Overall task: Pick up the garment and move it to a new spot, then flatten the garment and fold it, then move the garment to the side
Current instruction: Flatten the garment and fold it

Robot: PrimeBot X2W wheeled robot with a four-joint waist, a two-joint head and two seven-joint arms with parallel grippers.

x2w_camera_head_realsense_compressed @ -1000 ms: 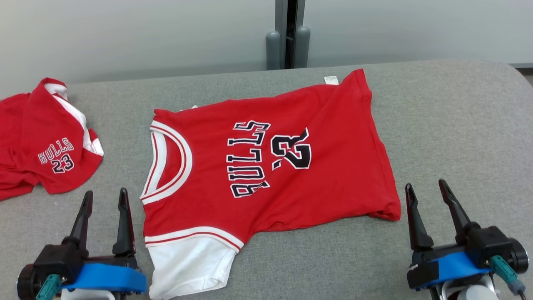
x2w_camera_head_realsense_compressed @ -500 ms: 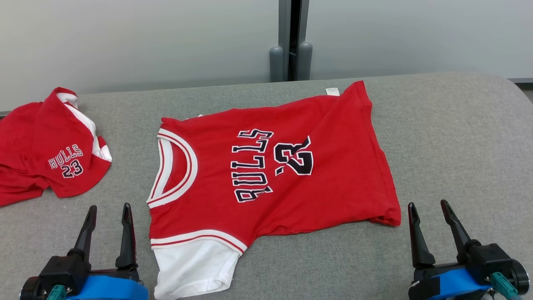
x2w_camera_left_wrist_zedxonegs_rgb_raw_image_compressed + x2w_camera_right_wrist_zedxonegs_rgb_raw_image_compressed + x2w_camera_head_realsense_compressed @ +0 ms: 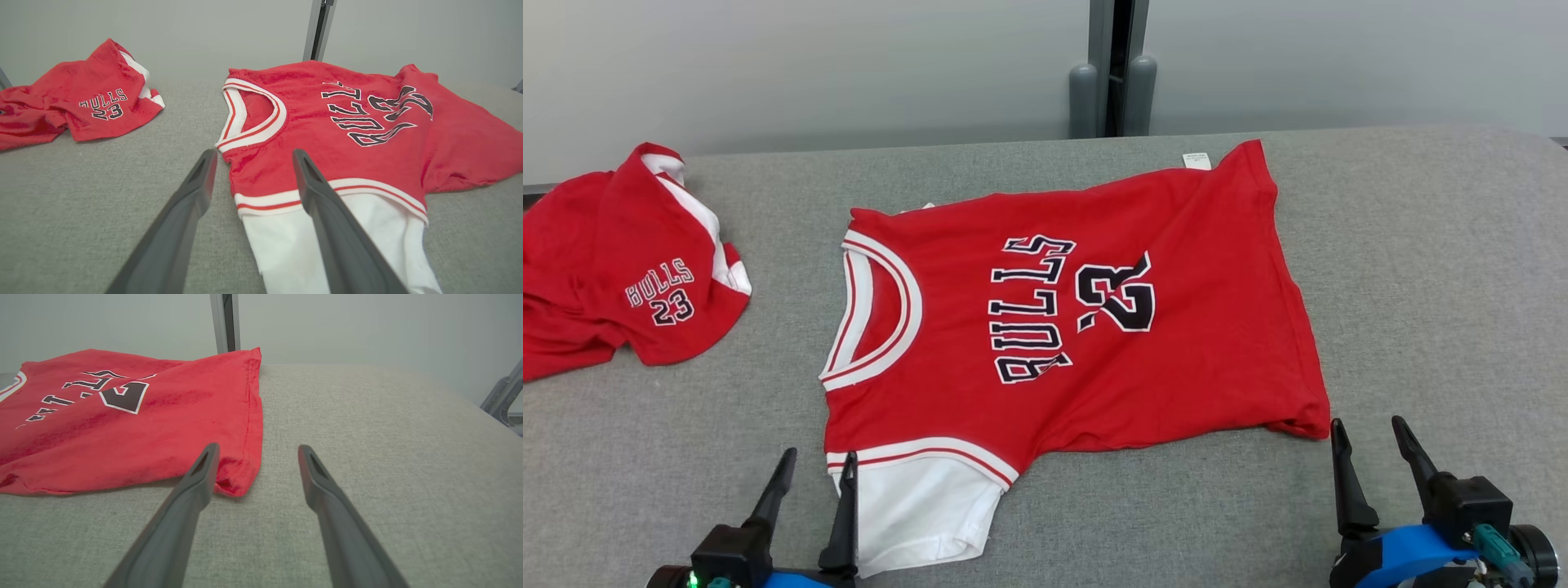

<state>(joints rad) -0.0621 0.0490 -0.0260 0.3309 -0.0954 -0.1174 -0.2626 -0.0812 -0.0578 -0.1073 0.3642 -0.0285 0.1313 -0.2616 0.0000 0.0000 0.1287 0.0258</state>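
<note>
I am looking at the tabletop point(image 3: 1421, 269), where the red shirt point(image 3: 1078, 310) is lying spread out in the middle, collar toward my left. It is looking light, soft and floppy, so I am expecting sagging once lifted. The left end effector point(image 3: 821, 454) is hanging spread and empty at the white sleeve point(image 3: 915, 514), the right end effector point(image 3: 1366, 421) likewise near the hem corner point(image 3: 1303, 425); I am judging those the pinch spots.

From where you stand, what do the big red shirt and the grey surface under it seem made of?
Red shirt: soft matte knit, probably cotton jersey; it wrinkles and its hem curls. Grey surface: matte woven upholstery fabric, by its flecked weave.
</note>
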